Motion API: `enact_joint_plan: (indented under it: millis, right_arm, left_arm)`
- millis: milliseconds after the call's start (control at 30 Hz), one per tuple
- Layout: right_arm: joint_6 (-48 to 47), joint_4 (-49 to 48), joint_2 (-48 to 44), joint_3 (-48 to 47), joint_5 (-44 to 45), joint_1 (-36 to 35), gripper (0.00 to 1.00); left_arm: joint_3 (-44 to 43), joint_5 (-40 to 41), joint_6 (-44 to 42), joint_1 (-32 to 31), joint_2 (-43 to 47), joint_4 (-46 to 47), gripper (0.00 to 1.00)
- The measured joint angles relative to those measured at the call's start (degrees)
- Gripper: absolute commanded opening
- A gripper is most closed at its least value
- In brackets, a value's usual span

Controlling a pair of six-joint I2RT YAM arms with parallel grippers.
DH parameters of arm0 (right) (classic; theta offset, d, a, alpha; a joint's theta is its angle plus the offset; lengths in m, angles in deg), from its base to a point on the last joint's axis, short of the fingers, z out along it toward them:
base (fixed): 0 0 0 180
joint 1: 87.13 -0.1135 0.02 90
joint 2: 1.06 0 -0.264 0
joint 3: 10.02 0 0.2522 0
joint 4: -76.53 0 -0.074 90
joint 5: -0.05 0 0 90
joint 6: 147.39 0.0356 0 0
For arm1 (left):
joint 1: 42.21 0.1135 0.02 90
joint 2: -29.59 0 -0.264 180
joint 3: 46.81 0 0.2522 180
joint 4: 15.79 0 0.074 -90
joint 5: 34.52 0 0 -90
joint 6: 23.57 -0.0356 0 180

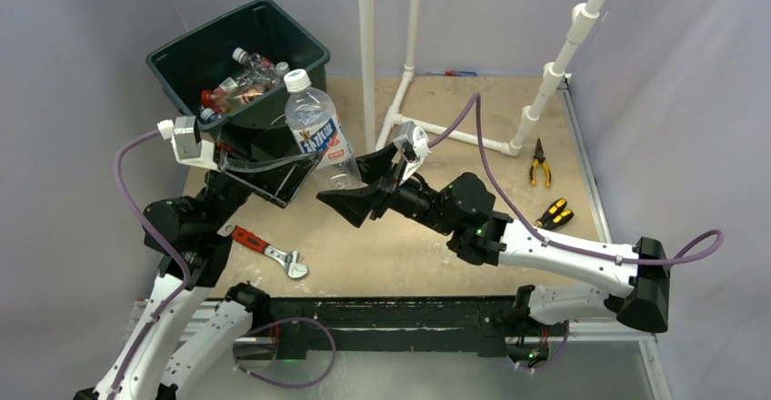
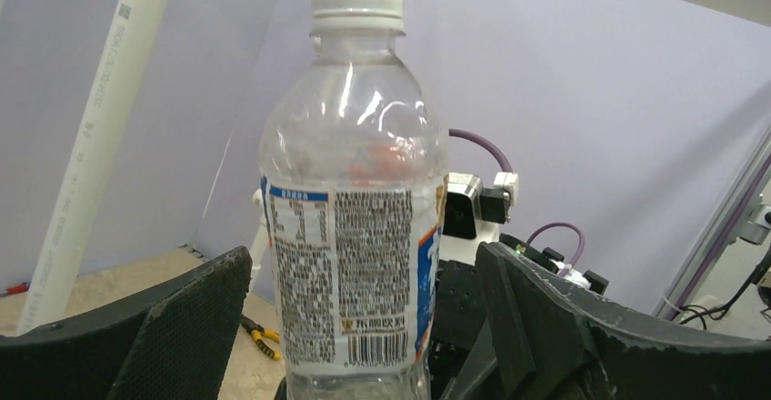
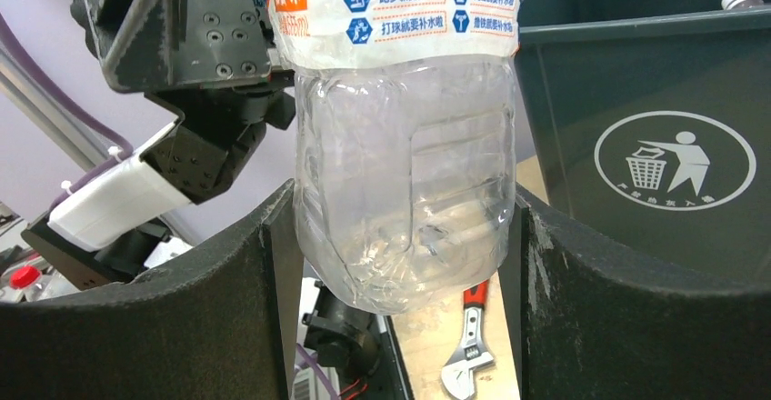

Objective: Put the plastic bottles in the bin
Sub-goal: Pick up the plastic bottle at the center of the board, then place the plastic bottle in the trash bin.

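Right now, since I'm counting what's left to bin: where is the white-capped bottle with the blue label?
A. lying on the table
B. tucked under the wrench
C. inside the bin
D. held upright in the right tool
D: the right tool clamps the bottle at its base, upright, outside the bin.

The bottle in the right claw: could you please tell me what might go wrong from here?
The right claw pinches the bottle only at its base, so it may tip or slip. It seems outside the bin; released now, it would likely miss. The open left claw flanks it closely; the claws might collide.
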State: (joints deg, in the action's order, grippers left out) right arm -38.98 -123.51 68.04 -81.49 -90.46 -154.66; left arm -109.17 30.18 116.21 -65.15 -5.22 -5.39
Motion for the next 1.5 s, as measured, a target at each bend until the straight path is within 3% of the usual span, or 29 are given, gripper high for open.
enact_joint_plan:
  millis: [267, 333, 400, 433, 500, 600, 633, 667, 767, 867, 967, 1133, 1300, 1400, 1500]
  right_arm:
    - [-1.3, 1.5, -0.3, 0.1, 0.0, 0.0, 0.27]
    - [-1.6, 2.5, -0.3, 0.1, -0.1, 0.0, 0.28]
    - [-1.8, 3.4, -0.2, 0.1, -0.4, 0.0, 0.31]
    - [-1.9, 3.7, -0.2, 0.1, -0.5, 0.0, 0.36]
    - [-1.9, 4.4, -0.2, 0.1, -0.4, 0.0, 0.61]
    - [-1.6, 5.0, -0.2, 0.0, -0.8, 0.1, 0.90]
    - [-1.5, 5.1, -0.2, 0.0, -0.9, 0.1, 0.98]
    - [-1.4, 5.7, -0.3, -0.2, -1.0, 0.1, 0.99]
    - [-1.4, 9.2, -1.7, -0.2, -0.9, 0.1, 0.99]
    - [-1.5, 13.4, -5.7, 0.2, -0.1, 0.1, 0.99]
    - [-1.6, 15.9, -13.4, 3.3, 2.4, 0.1, 0.99]
    - [-1.6, 18.1, -27.2, 12.3, 7.4, 0.1, 0.99]
    - [-1.5, 20.2, -32.2, 18.3, 11.3, 0.1, 0.99]
    - [-1.3, 20.8, -32.7, 21.2, 12.3, 0.1, 0.99]
    - [-1.0, 21.9, -32.8, 23.4, 13.0, 0.1, 0.99]
  left_arm:
    - [-3.7, -0.7, -0.4, 0.0, -5.6, 0.4, 0.92]
    - [-3.7, -1.6, -0.2, 0.0, -6.6, 0.8, 0.85]
    - [-3.7, -3.1, 0.4, 0.0, -7.6, 1.9, 0.69]
    - [-3.7, -3.9, 0.6, 0.0, -8.0, 2.5, 0.59]
    - [-3.7, -5.3, 1.4, 0.0, -8.7, 3.6, 0.44]
    - [-3.7, -6.4, 1.6, 0.0, -8.9, 4.0, 0.27]
    - [-3.7, -6.6, 1.4, 0.0, -8.9, 3.9, 0.27]
    - [-3.7, -6.6, 1.2, 0.0, -8.9, 3.8, 0.28]
    - [-4.7, -5.2, -1.1, 0.0, -9.0, 1.3, 0.46]
    - [-9.6, -1.4, -6.5, -0.1, -10.2, -5.9, 0.47]
    - [-17.5, 8.2, -14.2, -0.1, -12.4, -13.7, 0.46]
    - [-26.2, 27.0, -25.6, -0.1, -16.5, -18.2, 0.48]
    - [-34.9, 44.9, -36.2, 0.0, -28.7, -18.1, 0.50]
    - [-37.9, 50.4, -40.8, 0.1, -36.4, -17.6, 0.60]
    - [-40.9, 54.6, -44.3, 1.3, -46.5, -18.2, 0.62]
